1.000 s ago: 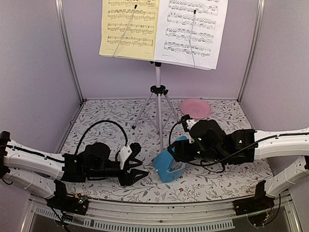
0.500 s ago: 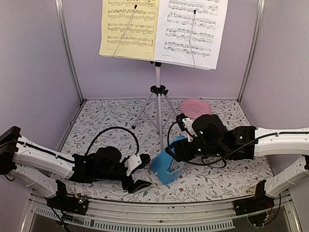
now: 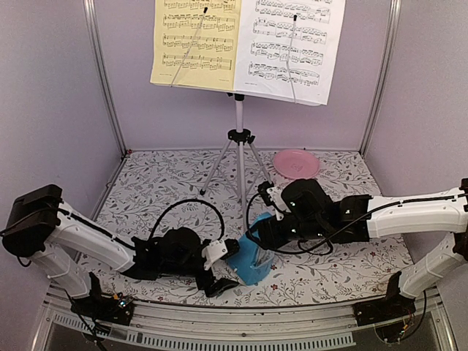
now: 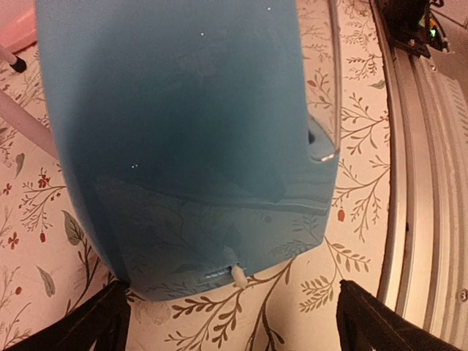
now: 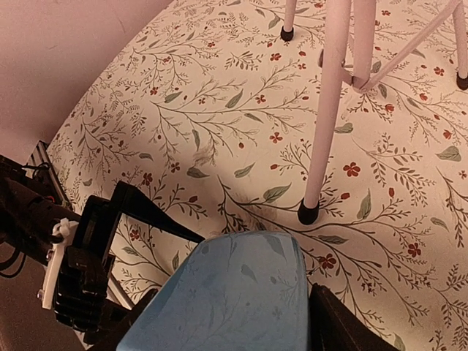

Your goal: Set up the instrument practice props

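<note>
The pale music stand (image 3: 239, 139) stands at the back on silver tripod legs (image 5: 329, 110), with the yellow sheet (image 3: 194, 44) and the white sheet (image 3: 292, 47) on it. The blue metronome (image 3: 251, 259) is tilted in front of the tripod. My right gripper (image 3: 263, 243) is shut on it; in the right wrist view the metronome (image 5: 234, 292) fills the gap between my fingers (image 5: 344, 325). My left gripper (image 3: 227, 268) is open just left of it. In the left wrist view the metronome (image 4: 190, 124) sits ahead of the wide-open left gripper (image 4: 230, 325).
The pink round plate (image 3: 295, 163) lies at the back right. A tripod foot (image 5: 308, 213) rests just beyond the metronome. The metal front rail (image 4: 431, 183) runs close to the left gripper. Purple walls enclose the floral table (image 3: 161, 183).
My left arm has swung right and its open gripper has come up to the metronome. My right gripper has shifted slightly left and down with the metronome.
</note>
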You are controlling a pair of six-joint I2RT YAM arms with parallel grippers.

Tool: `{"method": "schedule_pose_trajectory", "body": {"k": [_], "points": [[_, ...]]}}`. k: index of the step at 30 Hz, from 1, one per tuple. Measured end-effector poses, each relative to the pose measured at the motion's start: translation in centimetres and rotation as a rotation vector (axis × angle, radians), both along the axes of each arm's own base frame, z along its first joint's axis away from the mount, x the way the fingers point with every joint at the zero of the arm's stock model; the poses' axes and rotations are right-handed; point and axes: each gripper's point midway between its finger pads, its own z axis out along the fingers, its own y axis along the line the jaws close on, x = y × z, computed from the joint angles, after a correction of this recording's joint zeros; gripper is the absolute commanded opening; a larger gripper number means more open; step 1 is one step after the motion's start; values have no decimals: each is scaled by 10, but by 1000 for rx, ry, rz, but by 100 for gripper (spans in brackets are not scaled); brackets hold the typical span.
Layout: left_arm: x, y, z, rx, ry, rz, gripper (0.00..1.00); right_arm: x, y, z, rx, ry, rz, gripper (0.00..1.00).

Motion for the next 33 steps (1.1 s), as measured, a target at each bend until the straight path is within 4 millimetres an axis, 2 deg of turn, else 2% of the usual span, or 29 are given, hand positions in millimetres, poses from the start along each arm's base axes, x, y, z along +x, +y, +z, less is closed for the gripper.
{"method": "schedule_pose_trajectory", "body": {"k": [10,19,27,33], "points": [[-1,-1,-1,-32,-5,-16,92,11,-2,-3,71,23,4,0],[13,4,-1,-54,3,42,97,8,0,-2,88,36,25,0],[18,4,-1,-67,20,59,87,5,2,-2,95,47,43,0],[18,3,-11,-50,40,49,80,5,2,-2,94,48,44,0]]}}
